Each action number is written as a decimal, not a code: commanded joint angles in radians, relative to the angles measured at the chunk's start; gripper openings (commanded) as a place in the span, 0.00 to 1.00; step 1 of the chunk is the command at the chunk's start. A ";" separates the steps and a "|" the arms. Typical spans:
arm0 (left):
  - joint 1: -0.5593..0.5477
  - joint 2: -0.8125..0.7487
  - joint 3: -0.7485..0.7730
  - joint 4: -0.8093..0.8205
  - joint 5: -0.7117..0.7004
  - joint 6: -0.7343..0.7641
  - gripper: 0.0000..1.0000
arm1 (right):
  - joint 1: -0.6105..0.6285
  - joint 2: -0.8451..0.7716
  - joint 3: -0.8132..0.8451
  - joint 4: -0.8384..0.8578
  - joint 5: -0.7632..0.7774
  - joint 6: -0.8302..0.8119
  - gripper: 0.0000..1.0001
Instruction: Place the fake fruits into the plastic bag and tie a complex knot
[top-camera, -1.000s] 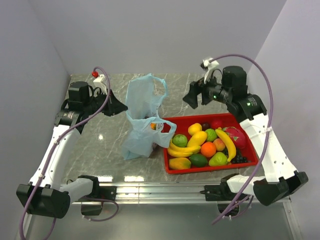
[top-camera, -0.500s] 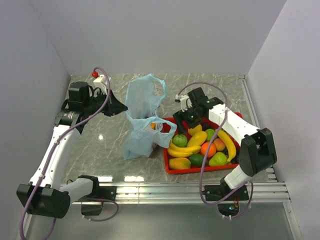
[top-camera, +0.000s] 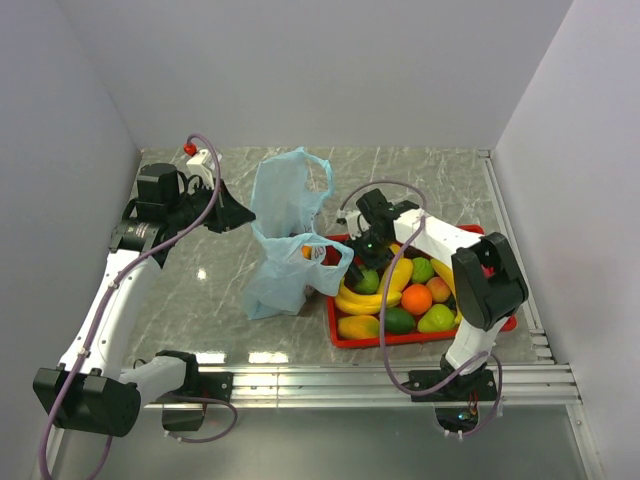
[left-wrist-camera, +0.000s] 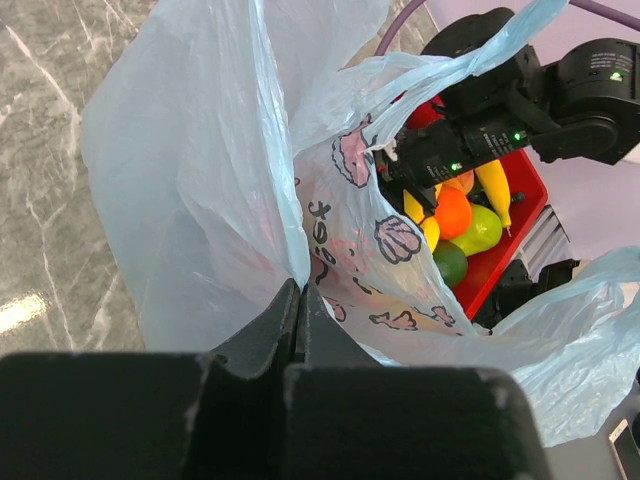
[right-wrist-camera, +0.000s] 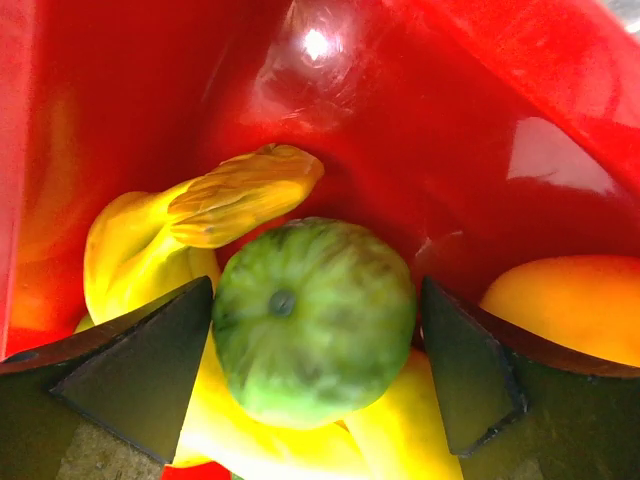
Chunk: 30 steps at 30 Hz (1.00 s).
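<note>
The light-blue plastic bag (top-camera: 287, 235) stands open left of the red tray (top-camera: 500, 325); one fruit shows inside it. My left gripper (top-camera: 247, 213) is shut on the bag's left rim (left-wrist-camera: 285, 255) and holds it up. The fake fruits (top-camera: 400, 290) lie piled in the tray: bananas, orange, limes, mangoes. My right gripper (top-camera: 362, 268) is low over the tray's left side, open, its two fingers on either side of a green lime (right-wrist-camera: 313, 347), left finger close to it, right finger (right-wrist-camera: 465, 375) apart. The lime rests on yellow bananas (right-wrist-camera: 250, 430).
The tray's red walls (right-wrist-camera: 330, 110) rise close behind the lime. The bag's right handle (top-camera: 335, 265) lies against the tray's left edge, beside my right wrist. Grey marble table, white walls left, back and right.
My right arm swung from the back right down and leftward into the tray, ending with open fingers around the lime. My left gripper kept holding the bag still.
</note>
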 joint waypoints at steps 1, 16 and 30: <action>0.005 -0.011 0.001 0.020 0.002 0.006 0.00 | 0.010 0.019 0.024 -0.033 -0.024 -0.019 0.91; 0.007 -0.013 0.001 0.020 0.019 0.028 0.00 | -0.138 -0.296 0.266 -0.059 -0.133 -0.016 0.54; 0.008 0.003 0.014 0.040 0.030 0.022 0.00 | 0.139 -0.213 0.667 0.134 -0.168 0.075 0.57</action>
